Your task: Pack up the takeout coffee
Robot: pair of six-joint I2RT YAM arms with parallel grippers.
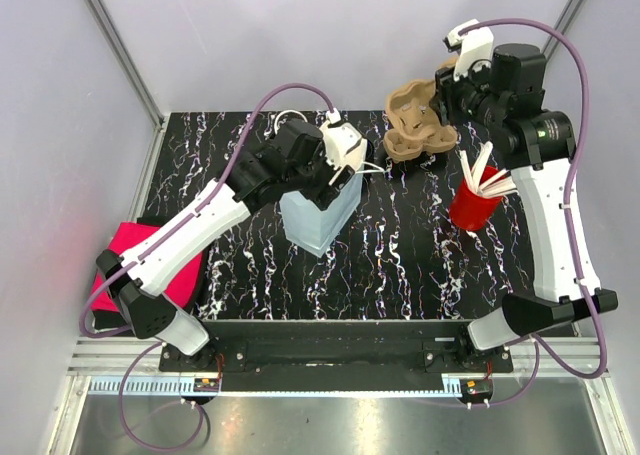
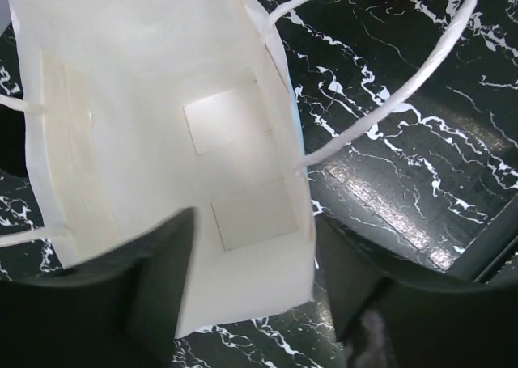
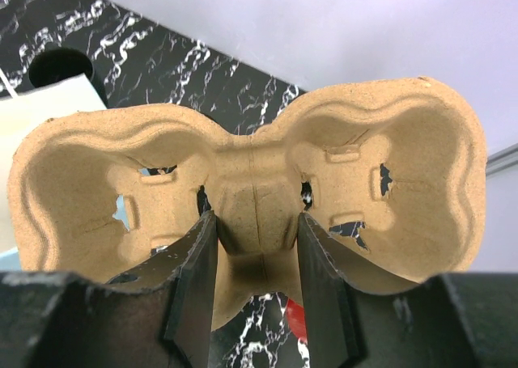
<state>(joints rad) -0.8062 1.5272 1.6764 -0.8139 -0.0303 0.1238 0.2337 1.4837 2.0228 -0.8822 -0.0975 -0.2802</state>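
Note:
A light-blue paper bag (image 1: 318, 212) with twine handles stands open at the middle of the black marble table. My left gripper (image 1: 345, 157) is open over the bag's near-right corner (image 2: 259, 287), one finger inside the bag and one outside. My right gripper (image 1: 447, 93) is shut on the middle ridge of a brown pulp cup carrier (image 3: 255, 198) and holds it lifted above the table's far right (image 1: 415, 125). A red cup (image 1: 472, 207) with white stirrers stands on the table at the right.
A pink cloth (image 1: 150, 260) lies at the table's left edge. A dark round object (image 3: 61, 67) shows in the right wrist view beyond the bag. Pale walls enclose the back and sides of the table.

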